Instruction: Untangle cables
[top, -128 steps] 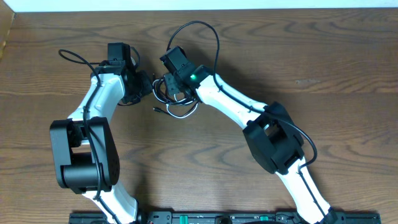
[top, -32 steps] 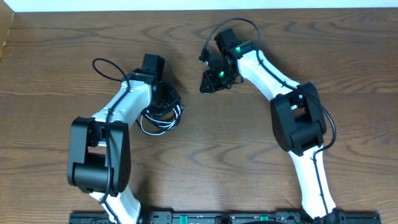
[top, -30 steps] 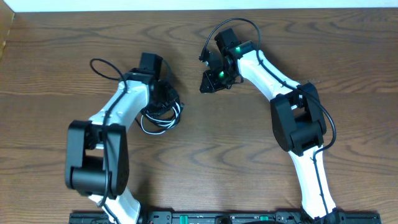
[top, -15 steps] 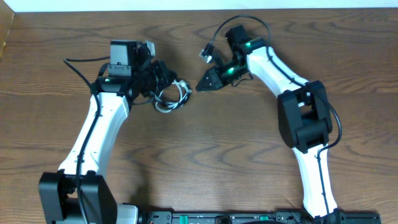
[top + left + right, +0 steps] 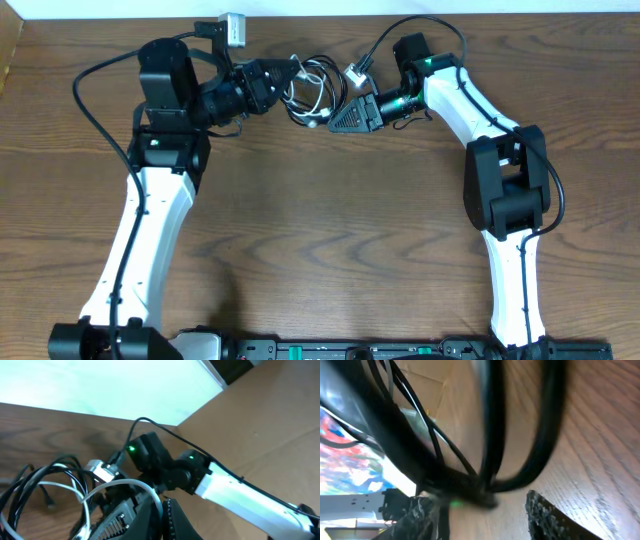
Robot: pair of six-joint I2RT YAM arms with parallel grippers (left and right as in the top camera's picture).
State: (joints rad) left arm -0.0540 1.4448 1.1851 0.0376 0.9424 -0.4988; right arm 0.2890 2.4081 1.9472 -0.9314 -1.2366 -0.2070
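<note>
Cables (image 5: 308, 88): black and white loops bunched, near the table's (image 5: 330, 230) far edge.
Left gripper (image 5: 284, 87): pinching the bundle.
Right gripper (image 5: 336, 120): fingers spread, just beside it.

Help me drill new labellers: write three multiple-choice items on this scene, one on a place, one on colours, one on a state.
1. Where are the cables?
A) at the table's near edge
B) between the left gripper and the right gripper, near the far edge
C) at the table's left edge

2. Which colours are the cables?
A) black and white
B) red and blue
C) all yellow

3. How do the left gripper's jaws stand?
A) wide open, empty
B) out of every view
C) shut on the cables

Answers: 1 B, the overhead view shows them there; 2 A, black loops with a white strand; 3 C, the bundle sits in their grip.
</note>
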